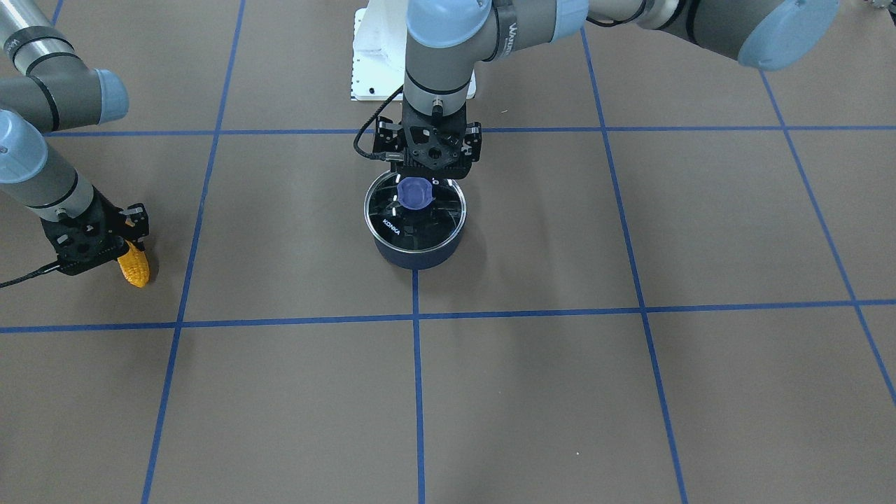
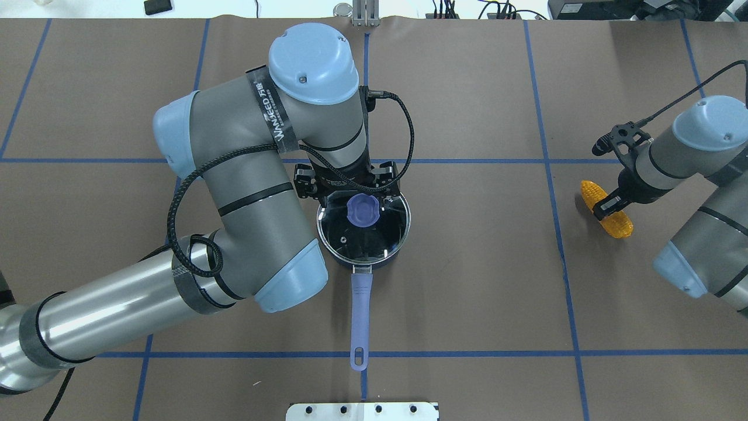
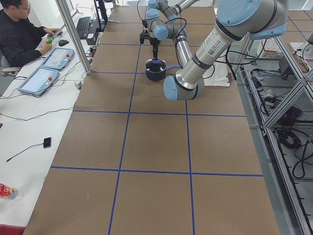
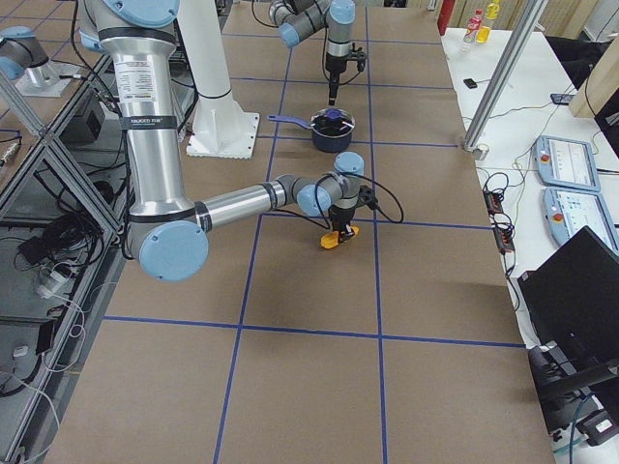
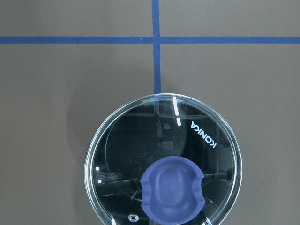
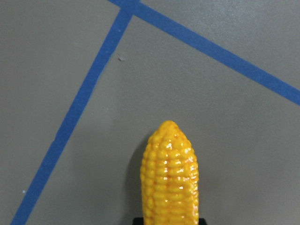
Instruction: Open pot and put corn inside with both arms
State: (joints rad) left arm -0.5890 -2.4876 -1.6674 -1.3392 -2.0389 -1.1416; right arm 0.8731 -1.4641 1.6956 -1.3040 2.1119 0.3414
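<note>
Navy pot (image 1: 420,257), lavender handle (image 2: 360,304) and knob (image 1: 414,194), clear lid (image 1: 392,224) lettered white. Orange-yellow corn (image 1: 134,267), rows of bumpy kernels. Brown table (image 1: 532,392) gridded with blue lines. Grey arms (image 2: 251,193), light-blue caps (image 2: 312,64).

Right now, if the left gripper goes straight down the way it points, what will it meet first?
Most likely the lavender knob of the glass lid on the pot, right below the left gripper; the gap is unclear.

Glossy glass lid (image 5: 164,161); shiny bumpy corn (image 6: 170,176); matt table (image 1: 532,392).
</note>
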